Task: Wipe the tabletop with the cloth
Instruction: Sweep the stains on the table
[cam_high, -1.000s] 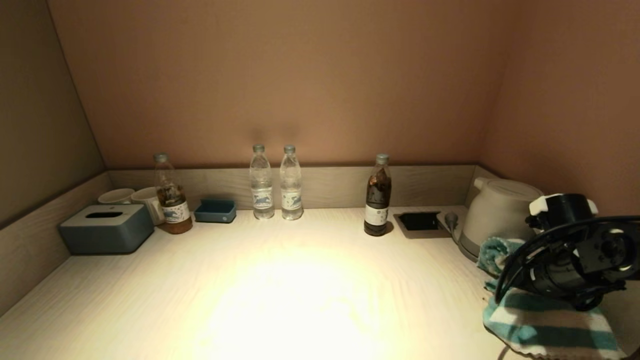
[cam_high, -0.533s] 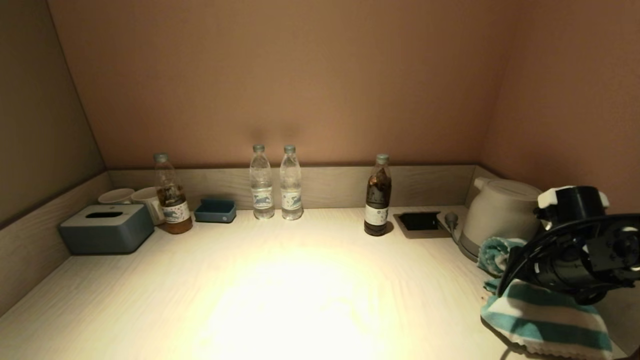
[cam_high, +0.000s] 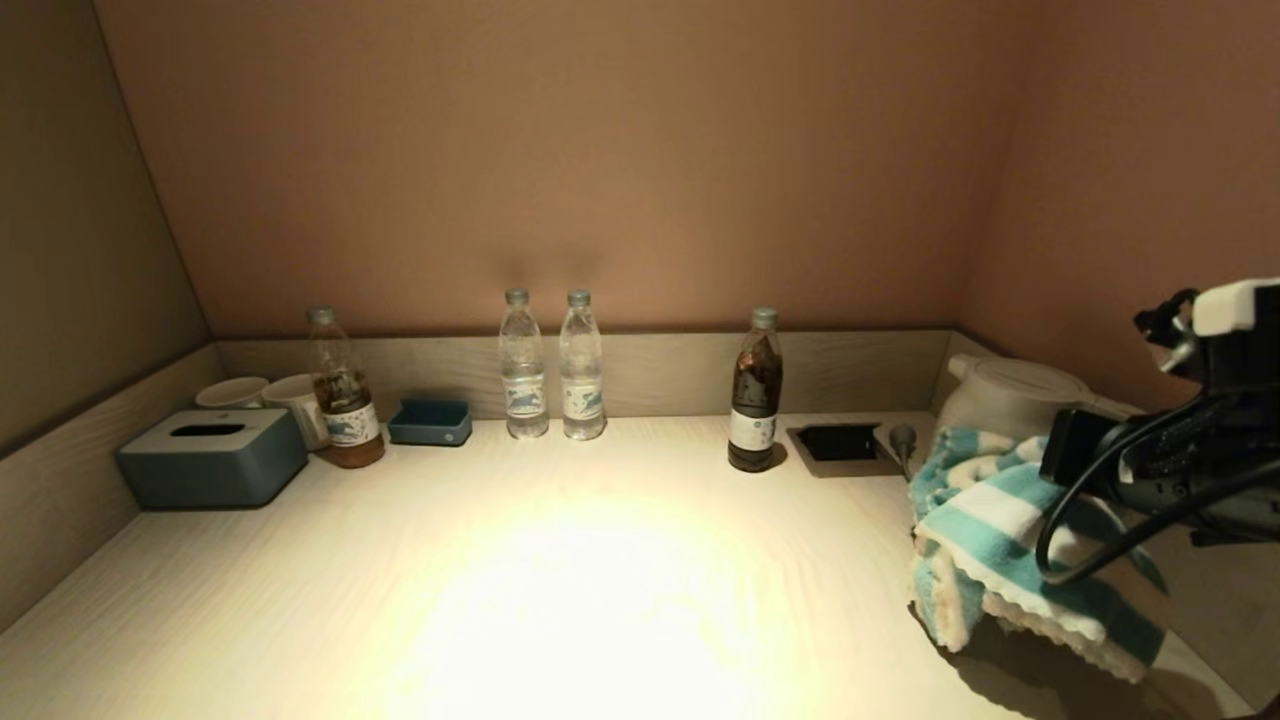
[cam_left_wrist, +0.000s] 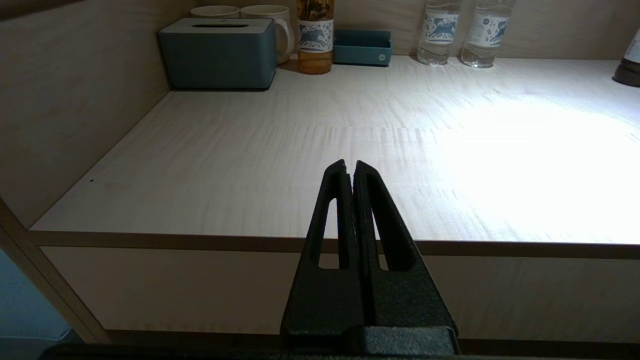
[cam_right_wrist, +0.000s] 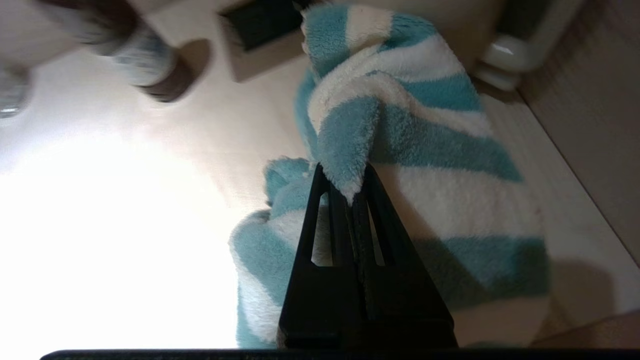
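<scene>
Both fingers of my right gripper (cam_right_wrist: 351, 187) are pinched together on a fold of the striped cloth (cam_right_wrist: 400, 150), lifted over the tabletop (cam_high: 560, 560) at its right end. It drapes from my jaws, long axis running toward the kettle (cam_high: 1000, 392). My left gripper (cam_left_wrist: 351, 172), jaws pressed together and empty, sits before the front edge.
</scene>
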